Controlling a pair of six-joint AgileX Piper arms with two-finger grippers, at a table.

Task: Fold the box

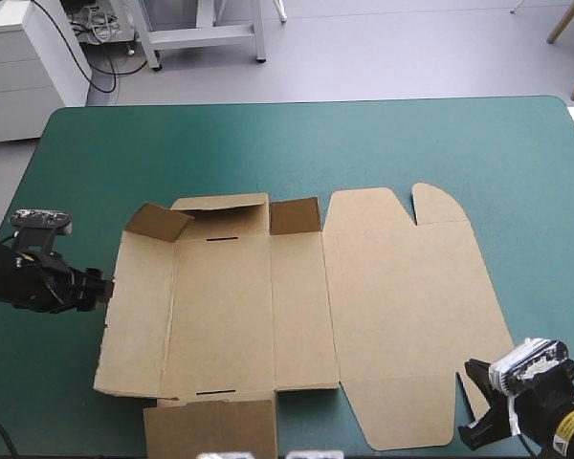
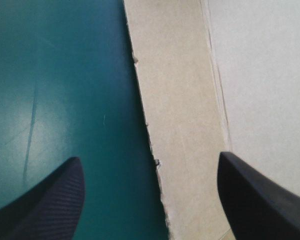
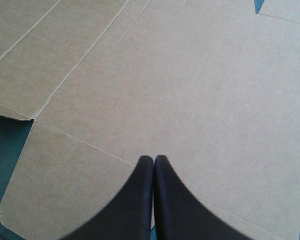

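High view is showing one brown box [image 1: 364, 316] lying opened out as a single cut sheet on the teal-green table [image 1: 364, 143]. It is sitting closer to the near edge than the far one, and it is reaching from left of the middle toward the near right corner. Most of its panels are lying flat. Two small flaps along its far side are tilting up, one [image 1: 158, 222] at its far left corner and one [image 1: 295, 215] nearer its middle. Two narrow slots are showing in the wide left panel, one [image 1: 222, 237] by the far crease and one [image 1: 215, 392] by the near crease.

Two hands are standing at the sheet. The left hand [image 2: 149, 157] is sitting at the sheet's left edge with its two black fingers spread wide. The rough board edge is running between them, one finger over bare table and the other over board. The right hand [image 3: 154, 160] is hanging by the table's near right corner above the sheet's near right panel, its two fingers pressed together into one point and pinching nothing.
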